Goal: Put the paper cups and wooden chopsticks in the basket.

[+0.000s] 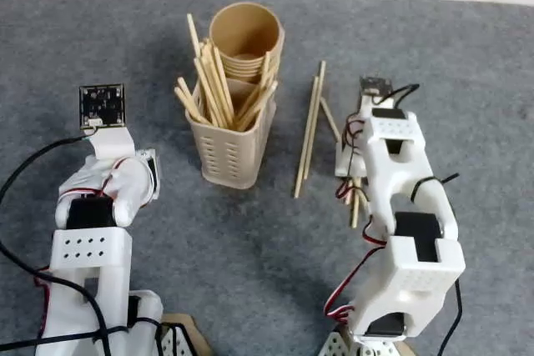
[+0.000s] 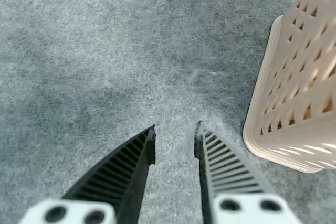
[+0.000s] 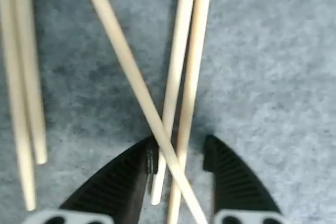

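Astride loose chopsticks (image 3: pixel 195 51), right gripper (image 3: pixel 179 145) parted

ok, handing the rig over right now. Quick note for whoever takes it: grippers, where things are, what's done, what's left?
Left gripper: open, holding nothing, over the mat beside the basket.
Right gripper: open, low over crossed loose chopsticks, one jaw on each side of them, not yet gripping.
Done: paper cups stacked in the basket, with a bunch of chopsticks standing in it.
Left: several loose chopsticks lie on the mat between the basket and the right arm.
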Controlling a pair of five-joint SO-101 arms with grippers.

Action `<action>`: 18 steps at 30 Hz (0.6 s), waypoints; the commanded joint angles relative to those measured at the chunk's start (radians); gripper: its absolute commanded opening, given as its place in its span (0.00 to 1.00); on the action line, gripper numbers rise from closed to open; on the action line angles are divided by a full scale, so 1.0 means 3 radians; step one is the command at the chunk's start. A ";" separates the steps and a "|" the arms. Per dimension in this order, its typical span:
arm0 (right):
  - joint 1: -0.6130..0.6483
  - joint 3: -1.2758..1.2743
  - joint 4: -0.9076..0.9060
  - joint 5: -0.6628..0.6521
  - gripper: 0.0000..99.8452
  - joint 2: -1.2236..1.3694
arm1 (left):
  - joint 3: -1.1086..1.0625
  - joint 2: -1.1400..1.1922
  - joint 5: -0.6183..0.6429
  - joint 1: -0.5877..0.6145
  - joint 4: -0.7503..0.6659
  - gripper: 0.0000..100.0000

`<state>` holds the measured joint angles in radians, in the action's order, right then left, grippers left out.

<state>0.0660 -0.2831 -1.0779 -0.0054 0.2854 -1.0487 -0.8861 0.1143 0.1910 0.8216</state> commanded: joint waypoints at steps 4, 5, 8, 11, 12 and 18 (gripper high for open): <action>-0.0013 0.0013 -0.0008 -0.0031 0.02 0.0018 | 0.0023 -0.0069 0.0041 0.0023 -0.0056 0.15; -0.0013 0.0013 -0.0008 -0.0031 0.01 0.0018 | 0.0023 -0.0069 0.0041 0.0023 -0.0056 0.15; -0.0013 0.0013 -0.0008 -0.0031 0.01 -0.0003 | 0.0023 -0.0069 0.0041 0.0023 -0.0056 0.15; -0.0023 0.0018 -0.0013 -0.0031 0.01 -0.0013 | 0.0023 -0.0069 0.0041 0.0023 -0.0056 0.15; -0.0023 0.0023 -0.0013 -0.0026 0.01 -0.0018 | 0.0023 -0.0069 0.0041 0.0023 -0.0056 0.15; -0.0013 0.0049 -0.0008 -0.0010 0.01 -0.0514 | 0.0023 -0.0069 0.0041 0.0023 -0.0056 0.15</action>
<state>0.0629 -0.2877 -1.0825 -0.0054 0.2501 -1.0487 -0.8861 0.1143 0.1910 0.8216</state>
